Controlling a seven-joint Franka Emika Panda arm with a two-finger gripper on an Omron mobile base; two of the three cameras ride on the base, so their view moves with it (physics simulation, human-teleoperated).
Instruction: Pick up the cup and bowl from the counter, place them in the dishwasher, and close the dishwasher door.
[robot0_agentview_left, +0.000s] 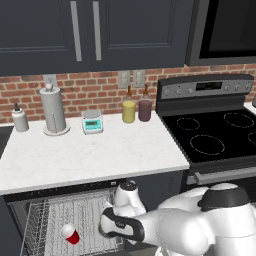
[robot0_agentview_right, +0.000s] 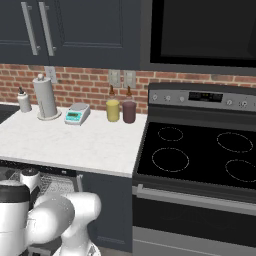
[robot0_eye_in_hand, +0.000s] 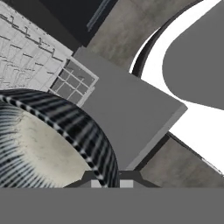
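The grey bowl (robot0_eye_in_hand: 39, 144), with a ribbed outside and a speckled inside, fills the lower left of the hand view. My gripper (robot0_eye_in_hand: 109, 183) is shut on its rim, which runs between the two fingertips. Beyond the bowl lie the flat grey dishwasher door (robot0_eye_in_hand: 127, 113) and the wire rack (robot0_eye_in_hand: 26, 57). In the left base view the red cup (robot0_agentview_left: 70, 233) stands upright in the dishwasher rack (robot0_agentview_left: 75, 210), under the white counter (robot0_agentview_left: 90, 150). My arm bends low over the rack's right side, and the bowl is hidden there.
On the counter's back stand a paper towel holder (robot0_agentview_left: 53, 111), a small scale (robot0_agentview_left: 92, 121), a yellow canister (robot0_agentview_left: 129, 111), a maroon canister (robot0_agentview_left: 145, 110) and a soap bottle (robot0_agentview_left: 20, 119). The black stovetop (robot0_agentview_left: 215, 135) adjoins the counter on the right.
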